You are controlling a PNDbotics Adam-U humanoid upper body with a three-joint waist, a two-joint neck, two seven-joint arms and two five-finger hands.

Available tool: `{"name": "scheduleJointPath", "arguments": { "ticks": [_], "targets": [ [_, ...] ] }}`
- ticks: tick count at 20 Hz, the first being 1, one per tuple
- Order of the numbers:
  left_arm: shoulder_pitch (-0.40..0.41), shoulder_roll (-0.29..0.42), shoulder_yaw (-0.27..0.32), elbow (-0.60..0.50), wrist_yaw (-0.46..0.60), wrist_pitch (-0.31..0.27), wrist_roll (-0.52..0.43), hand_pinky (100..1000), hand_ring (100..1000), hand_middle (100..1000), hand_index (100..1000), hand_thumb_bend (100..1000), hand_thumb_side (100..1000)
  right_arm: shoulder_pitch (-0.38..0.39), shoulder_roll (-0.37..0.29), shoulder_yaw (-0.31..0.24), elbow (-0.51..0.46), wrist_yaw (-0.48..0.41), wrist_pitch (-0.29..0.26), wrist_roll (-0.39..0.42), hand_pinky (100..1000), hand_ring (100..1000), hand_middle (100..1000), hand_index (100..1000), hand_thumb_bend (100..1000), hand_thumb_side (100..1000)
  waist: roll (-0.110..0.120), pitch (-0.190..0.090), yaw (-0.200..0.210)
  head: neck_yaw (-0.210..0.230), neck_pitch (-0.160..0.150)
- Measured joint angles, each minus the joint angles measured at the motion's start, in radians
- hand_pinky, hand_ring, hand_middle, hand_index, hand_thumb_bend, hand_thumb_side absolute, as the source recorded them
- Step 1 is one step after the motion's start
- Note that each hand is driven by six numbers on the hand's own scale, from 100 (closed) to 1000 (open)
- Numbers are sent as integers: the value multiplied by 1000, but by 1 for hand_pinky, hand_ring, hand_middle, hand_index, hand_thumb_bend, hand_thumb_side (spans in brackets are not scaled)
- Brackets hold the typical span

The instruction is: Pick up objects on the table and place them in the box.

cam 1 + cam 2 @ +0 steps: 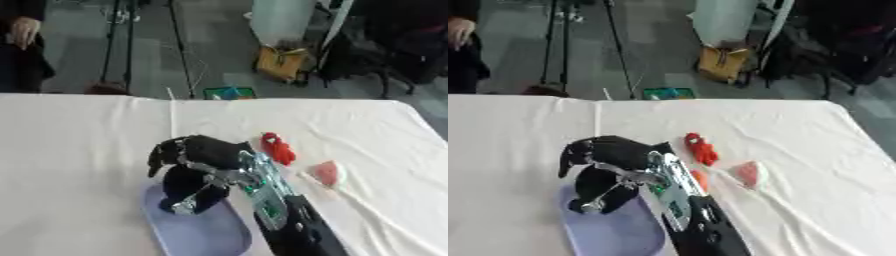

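My right hand (206, 152) reaches in from the lower right and hovers over the far end of the lavender box (197, 235), a shallow tray at the table's near edge. A dark shape (188, 187) hangs under the palm, just above the box floor; whether it is a held thing or part of the hand I cannot tell. On the white cloth to the right of the hand lie a red object (277, 148) and a pink wedge-shaped object (327, 173). A small orange thing (700, 180) shows close beside my forearm. My left hand is out of view.
The white tablecloth (79, 150) has folds running toward the near right. Beyond the far edge stand tripod legs (118, 45), a small green box (229, 93), a yellow bag (280, 62) and a dark chair (394, 55). A person stands at the far left.
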Motion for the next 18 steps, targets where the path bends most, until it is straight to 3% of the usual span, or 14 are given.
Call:
{"name": "scheduleJointPath", "arguments": {
  "ticks": [7,18],
  "targets": [
    [-7,0,0,0,10,6,3,840,785,668,646,172,912,0,0,1,-16,-68,50,50,613,813,796,780,489,393,0,1,-6,0,0],
    [-8,0,0,0,12,11,4,839,785,666,645,173,910,6,0,-16,-51,-146,68,68,648,839,828,809,532,433,-1,1,-6,4,-1]
  ]
}}
